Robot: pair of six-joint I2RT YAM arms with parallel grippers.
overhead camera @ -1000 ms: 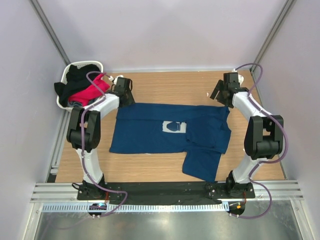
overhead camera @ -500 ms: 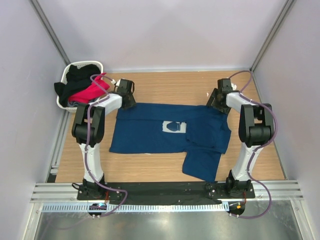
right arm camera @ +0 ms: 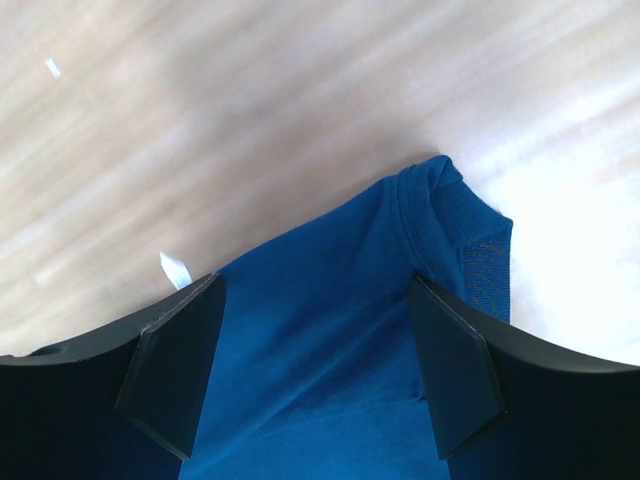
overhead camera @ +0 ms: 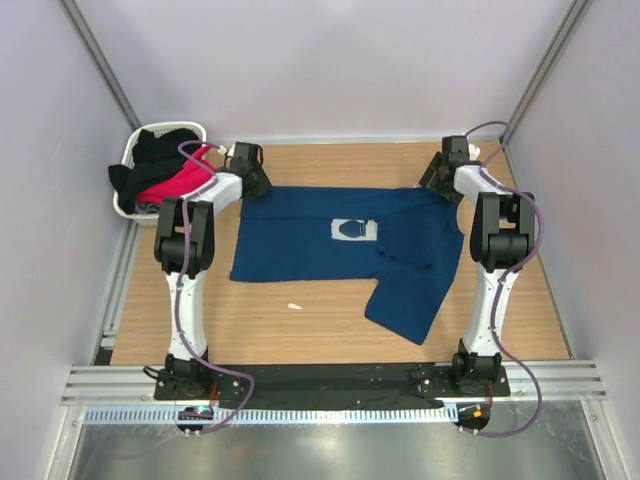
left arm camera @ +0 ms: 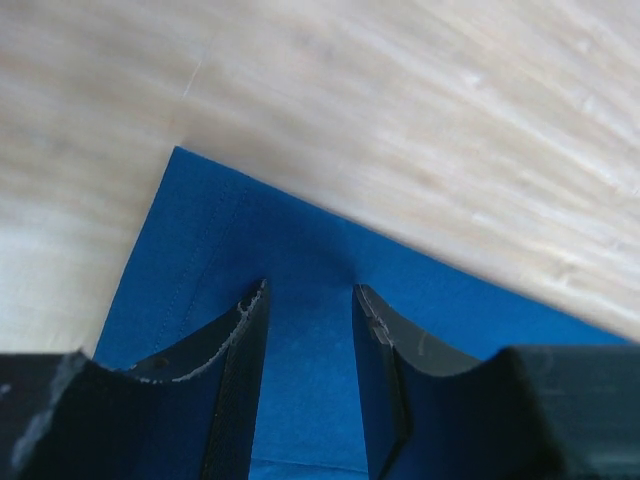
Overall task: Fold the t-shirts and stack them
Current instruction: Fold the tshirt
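We have our grippers at both far corners of the navy t-shirt (left gripper narrow, right gripper wide) to straighten it.

The wooden bench carries a navy tee spread flat across its middle, mouse print up, one sleeve trailing toward the near edge. A small white scrap lies just beside the tee's near hem. A white basket sits at the far left corner.

Pale lilac walls close in a wooden tabletop; a metal rail runs along its near edge.
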